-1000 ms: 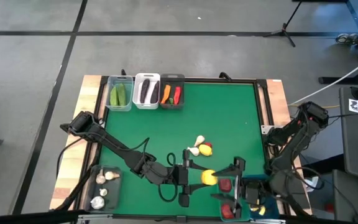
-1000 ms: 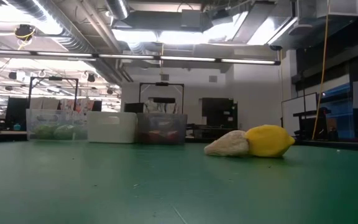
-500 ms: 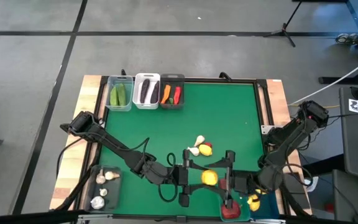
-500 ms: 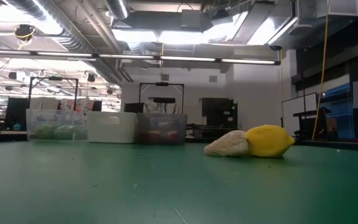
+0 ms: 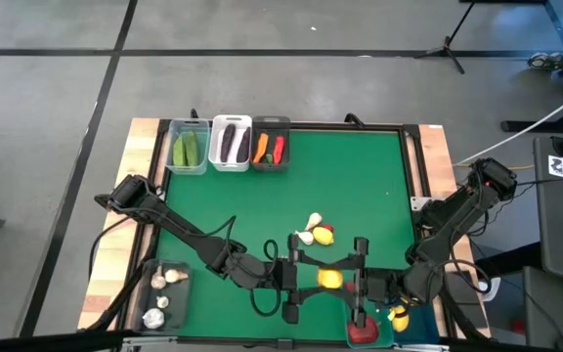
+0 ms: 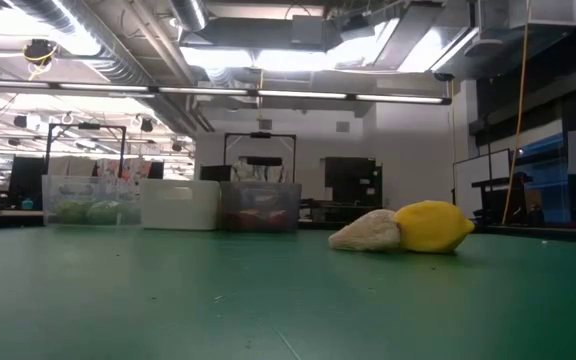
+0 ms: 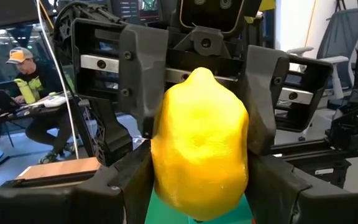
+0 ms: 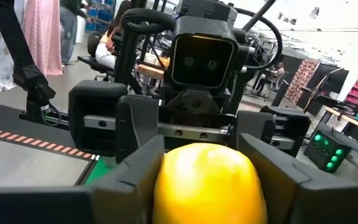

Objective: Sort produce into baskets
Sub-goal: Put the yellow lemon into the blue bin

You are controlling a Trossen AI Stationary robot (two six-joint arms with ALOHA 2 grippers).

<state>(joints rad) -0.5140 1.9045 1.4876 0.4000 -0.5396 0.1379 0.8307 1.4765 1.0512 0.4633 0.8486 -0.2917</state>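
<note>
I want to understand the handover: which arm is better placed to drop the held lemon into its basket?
Probably the right: both grippers grip the lemon, and the basket holding another lemon sits beside the right arm.

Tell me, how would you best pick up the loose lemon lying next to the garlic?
Grip the lemon across its plump middle, coming straight down from above. It lies on its side on the table, with the garlic pressed against one end, so close the fingers across its short width, clear of the garlic.
</note>
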